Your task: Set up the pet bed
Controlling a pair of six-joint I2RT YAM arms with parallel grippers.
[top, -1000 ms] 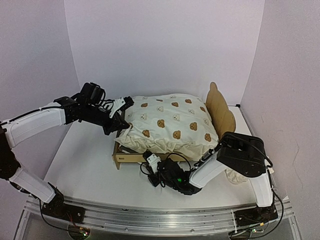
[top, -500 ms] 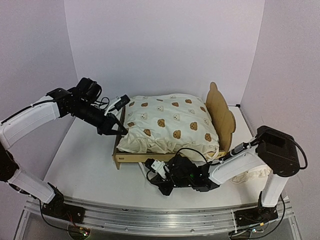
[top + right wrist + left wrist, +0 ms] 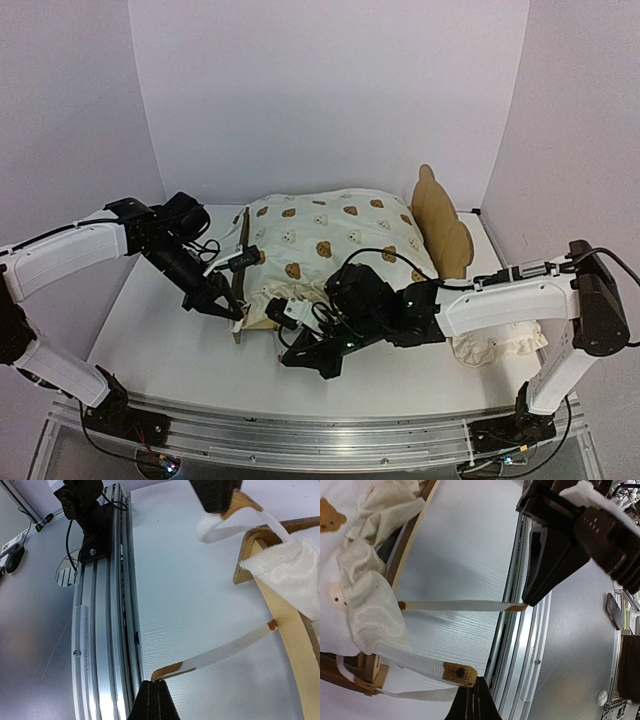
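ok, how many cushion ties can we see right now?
2. One tie is pinched by the left gripper, the other tie by the right gripper, both at the near corner of the cushion. More may be hidden.

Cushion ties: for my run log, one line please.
left gripper: shut on tie; right gripper: shut on second tie; cushion: on pet bed

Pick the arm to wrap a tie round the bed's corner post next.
Left, probably: the left gripper is shut on the looped tie right by the pet bed corner, while the right gripper holds the taut tie stretched away from it.
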